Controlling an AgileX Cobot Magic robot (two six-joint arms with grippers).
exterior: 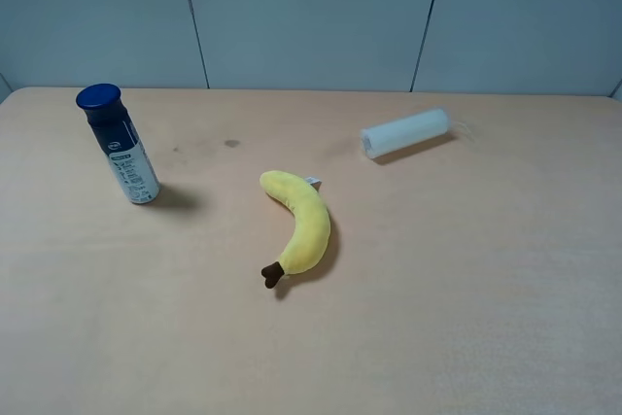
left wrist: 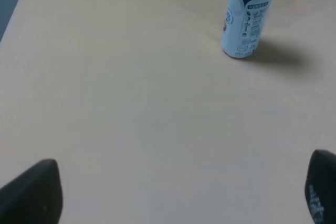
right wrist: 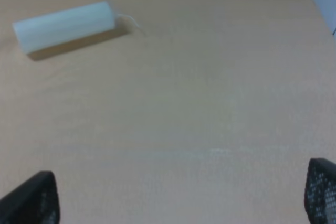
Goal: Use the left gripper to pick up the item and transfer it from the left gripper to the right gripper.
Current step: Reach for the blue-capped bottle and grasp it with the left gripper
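Observation:
The item (exterior: pixel 120 144), a slim can with a dark blue cap and white printed lower body, stands upright at the far left of the table. In the left wrist view its lower body (left wrist: pixel 247 19) shows ahead of the left gripper (left wrist: pixel 184 195), well apart from it. That gripper is open, its two black fingertips (left wrist: pixel 31 192) wide apart with bare table between them. The right gripper (right wrist: pixel 184 198) is open too, with nothing between its fingertips (right wrist: pixel 321 192). Neither arm appears in the exterior high view.
A yellow plush banana (exterior: pixel 300 226) lies in the middle of the wooden table (exterior: pixel 466 289). A plain white tube (exterior: pixel 406 132) lies on its side at the back right, also seen from the right wrist (right wrist: pixel 65 23). A grey wall stands behind the table.

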